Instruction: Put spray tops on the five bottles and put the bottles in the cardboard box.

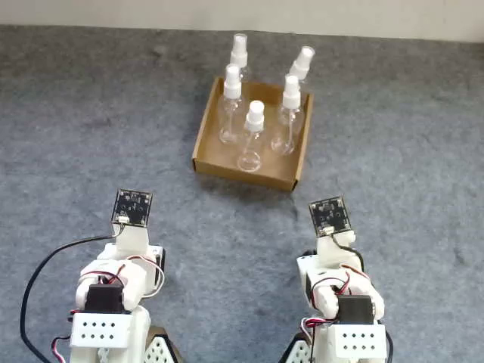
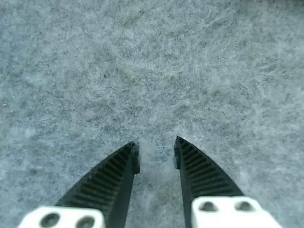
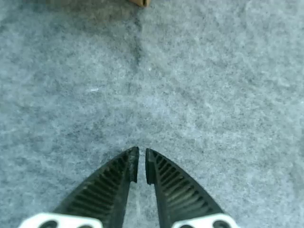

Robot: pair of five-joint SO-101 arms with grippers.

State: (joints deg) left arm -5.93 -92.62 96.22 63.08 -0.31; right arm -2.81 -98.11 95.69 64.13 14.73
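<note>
Several clear bottles [image 1: 251, 136] with white spray tops stand upright inside the shallow cardboard box [image 1: 242, 172] at the far middle of the grey felt table. Both arms are pulled back to the near edge, well short of the box. My left gripper [image 2: 155, 154] hangs over bare felt with its black fingers a little apart and nothing between them. My right gripper [image 3: 141, 156] is shut over bare felt, also holding nothing. A corner of the cardboard box [image 3: 139, 2] shows ahead of it in the right wrist view.
The left arm [image 1: 121, 280] and right arm [image 1: 336, 280] sit folded at the near edge, wrist cameras facing down. Open felt lies between them and the box, and on both sides of it. A pale wall runs along the table's far edge.
</note>
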